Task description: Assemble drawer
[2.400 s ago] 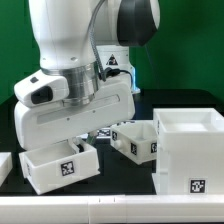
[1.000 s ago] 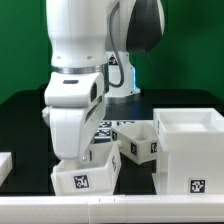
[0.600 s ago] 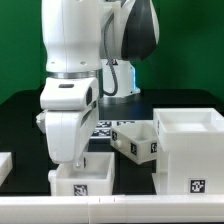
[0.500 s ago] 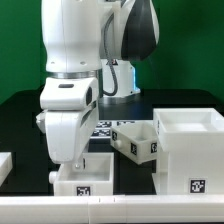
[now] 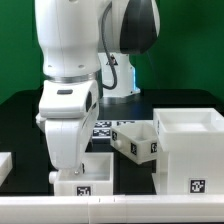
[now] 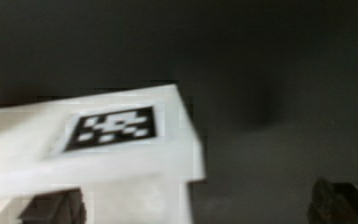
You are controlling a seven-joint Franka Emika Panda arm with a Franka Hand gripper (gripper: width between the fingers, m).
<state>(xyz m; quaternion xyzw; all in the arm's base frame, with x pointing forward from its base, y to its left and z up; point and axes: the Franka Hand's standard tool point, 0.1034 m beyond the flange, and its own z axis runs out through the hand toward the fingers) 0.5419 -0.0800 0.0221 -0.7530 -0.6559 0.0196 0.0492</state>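
Step in hand: handling tray 1 (image 5: 88, 178), at the worktop (image 5: 18, 130) front edge, well apart from the housing (image 5: 190, 145). My pincer (image 5: 70, 165) sits low at its wall; it is released. Tray 2 (image 5: 135, 140) lies just beside the housing. Next, I judge: lift, align with an opening, slide in.

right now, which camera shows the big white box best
The exterior view: the big white box stands at that view's right, open top and front tag clear. The wrist view shows none of it, only a blurred tagged white piece.
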